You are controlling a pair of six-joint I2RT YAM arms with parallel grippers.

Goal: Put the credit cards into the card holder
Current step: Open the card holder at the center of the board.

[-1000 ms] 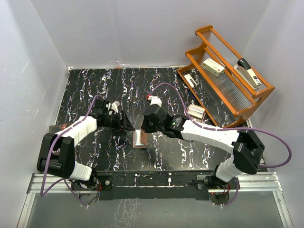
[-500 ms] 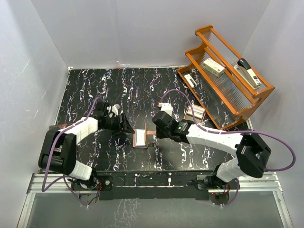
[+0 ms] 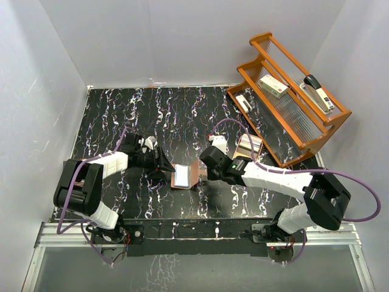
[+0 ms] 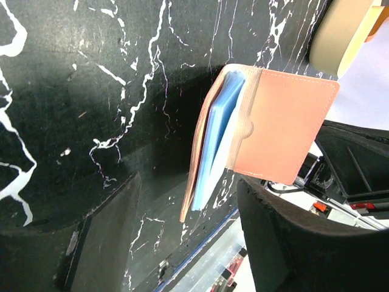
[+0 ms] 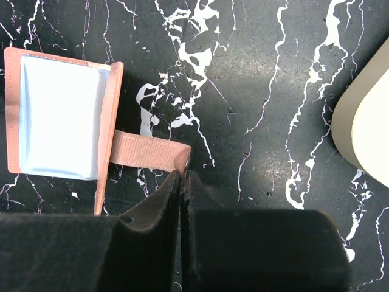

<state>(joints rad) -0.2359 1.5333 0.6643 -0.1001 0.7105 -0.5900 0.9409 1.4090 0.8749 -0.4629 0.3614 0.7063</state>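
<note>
Black marbled table [image 3: 121, 109] bears card holder [image 3: 182, 176], tan dish [image 3: 249, 146], wooden rack [image 3: 316, 139]

Card holder [image 3: 185, 177] between left gripper [image 3: 164, 163] and right gripper [image 3: 203, 173] on black marbled table [image 3: 121, 115]

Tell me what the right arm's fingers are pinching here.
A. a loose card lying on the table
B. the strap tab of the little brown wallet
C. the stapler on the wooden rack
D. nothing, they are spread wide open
B: in the right wrist view the right arm's fingers are closed on the end of the card holder's snap tab, while the pale plastic card sleeves lie inside its open cover.
</note>
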